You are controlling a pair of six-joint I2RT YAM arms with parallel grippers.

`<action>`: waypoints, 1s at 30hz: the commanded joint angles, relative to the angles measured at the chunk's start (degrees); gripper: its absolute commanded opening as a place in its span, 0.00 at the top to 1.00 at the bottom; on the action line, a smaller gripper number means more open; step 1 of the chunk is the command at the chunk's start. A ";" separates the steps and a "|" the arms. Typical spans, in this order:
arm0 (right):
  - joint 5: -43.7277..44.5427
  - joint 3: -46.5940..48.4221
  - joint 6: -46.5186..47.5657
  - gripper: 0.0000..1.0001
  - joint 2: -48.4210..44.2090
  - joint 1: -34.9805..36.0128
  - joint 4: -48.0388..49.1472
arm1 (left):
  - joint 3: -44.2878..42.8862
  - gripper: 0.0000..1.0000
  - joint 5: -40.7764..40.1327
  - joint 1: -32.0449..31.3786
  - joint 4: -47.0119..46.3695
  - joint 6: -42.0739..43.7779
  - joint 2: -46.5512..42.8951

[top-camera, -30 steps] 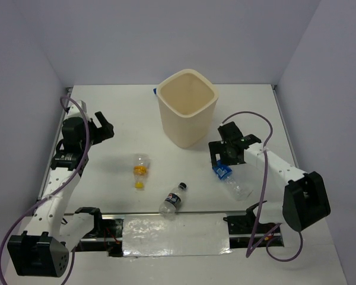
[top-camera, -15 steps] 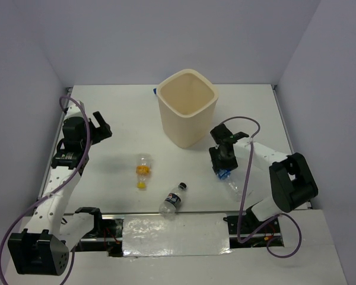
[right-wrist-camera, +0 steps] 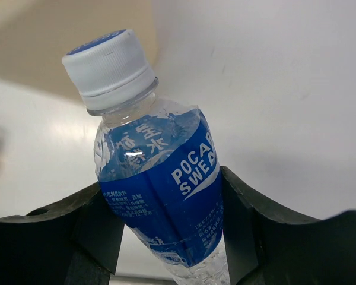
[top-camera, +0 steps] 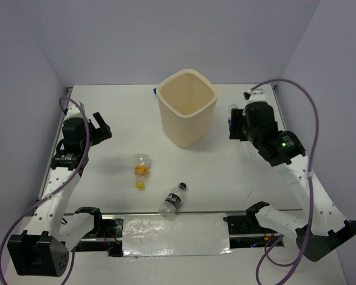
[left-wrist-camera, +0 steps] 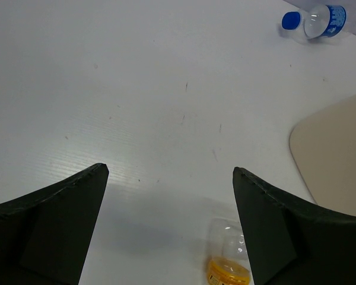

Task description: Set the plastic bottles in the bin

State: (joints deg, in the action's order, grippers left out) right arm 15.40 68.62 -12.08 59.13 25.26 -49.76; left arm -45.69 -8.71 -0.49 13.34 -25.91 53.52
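Four bottles on show, and one of them is in a grip. The right gripper (right-wrist-camera: 166, 225) is clamped on the blue-labelled bottle (right-wrist-camera: 157, 178), with a finger pressed against the label on each side and the cap sticking out past the fingertips. From above, that gripper sits just right of the bin (top-camera: 184, 133), close to its wall but outside the mouth (the wrist hides most of the bottle in that view). On the other side, the left gripper (left-wrist-camera: 169, 172) hangs over bare table (left-wrist-camera: 136, 89), jaws spread wide with nothing between them. The orange-labelled bottle (top-camera: 140, 169) lies on its side in front of the bin, yellow cap toward the arm bases. The dark-labelled bottle (top-camera: 172, 199) lies near it, closer to the near edge, black cap aimed toward the bin. Both lie well apart from either gripper.
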 commanded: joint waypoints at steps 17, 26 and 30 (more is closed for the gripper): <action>-21.19 30.00 -0.12 0.46 29.27 0.32 49.40 | -0.72 0.01 16.44 0.23 -5.78 -1.33 2.99; -24.63 23.94 -5.32 0.14 35.35 0.49 49.49 | -1.77 0.01 14.60 0.23 -4.12 -2.04 5.46; -24.36 24.72 -4.80 0.01 34.38 0.32 48.62 | -1.86 0.01 15.56 0.23 -4.29 -1.69 5.55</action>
State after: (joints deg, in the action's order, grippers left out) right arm -7.86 91.85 -16.25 97.60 25.28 -5.37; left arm -45.69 5.43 -0.45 10.90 -27.31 59.02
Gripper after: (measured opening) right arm 0.980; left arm 0.993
